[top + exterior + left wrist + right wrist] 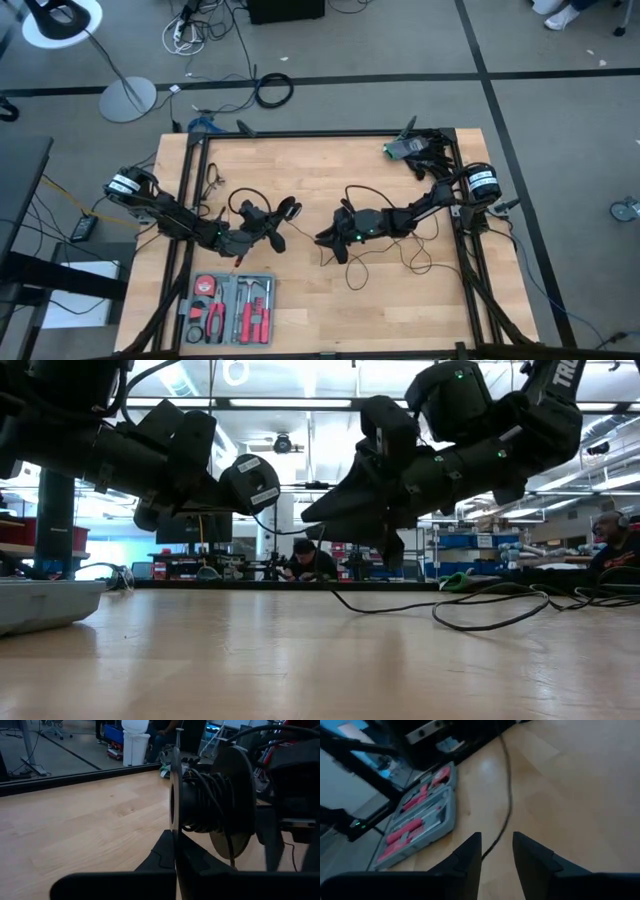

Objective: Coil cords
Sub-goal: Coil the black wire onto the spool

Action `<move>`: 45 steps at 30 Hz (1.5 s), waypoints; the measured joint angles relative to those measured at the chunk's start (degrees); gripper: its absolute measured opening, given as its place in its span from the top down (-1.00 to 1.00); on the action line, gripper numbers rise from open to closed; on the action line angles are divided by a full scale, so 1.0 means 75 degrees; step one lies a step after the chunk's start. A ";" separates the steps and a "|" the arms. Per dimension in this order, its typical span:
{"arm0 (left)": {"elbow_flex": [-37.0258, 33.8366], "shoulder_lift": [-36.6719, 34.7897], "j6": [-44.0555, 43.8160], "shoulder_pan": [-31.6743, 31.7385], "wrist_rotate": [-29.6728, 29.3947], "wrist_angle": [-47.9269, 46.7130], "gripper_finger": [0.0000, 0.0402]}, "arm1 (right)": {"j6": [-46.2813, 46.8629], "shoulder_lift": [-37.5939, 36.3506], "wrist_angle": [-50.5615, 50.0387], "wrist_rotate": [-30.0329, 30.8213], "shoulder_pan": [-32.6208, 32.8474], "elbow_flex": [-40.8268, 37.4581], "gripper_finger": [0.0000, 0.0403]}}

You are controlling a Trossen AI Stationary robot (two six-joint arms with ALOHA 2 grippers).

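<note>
Cord (400,262), one; spool (210,802), one, perhaps; two grippers (268,226) (330,243).

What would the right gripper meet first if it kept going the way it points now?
Probably the black cord running on ahead between the right gripper's parted fingers over the wooden table. Beyond it, off to one side, sits the grey tool case; depth is unclear.

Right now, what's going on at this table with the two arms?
The arms are winding a black cord onto a small spool. The left tool is shut on the spool, held above the table. The right tool hangs nearby, its fingers apart around the cord. Most of the cord lies loose on the wood.
</note>
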 joint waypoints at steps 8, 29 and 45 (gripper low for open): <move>0.0000 0.0000 0.0000 0.0000 -0.0003 0.0012 1.00 | -0.0427 0.0000 -0.1190 -0.0163 -0.0035 0.0815 0.52; 0.0000 0.0000 0.0006 0.0000 -0.0003 0.0015 1.00 | 0.0146 0.0000 -0.2181 -0.0699 -0.0262 0.1014 0.56; 0.0000 0.0000 0.0006 0.0000 -0.0003 0.0020 1.00 | -0.0194 0.0000 -0.2246 -0.0801 -0.0217 0.1011 0.96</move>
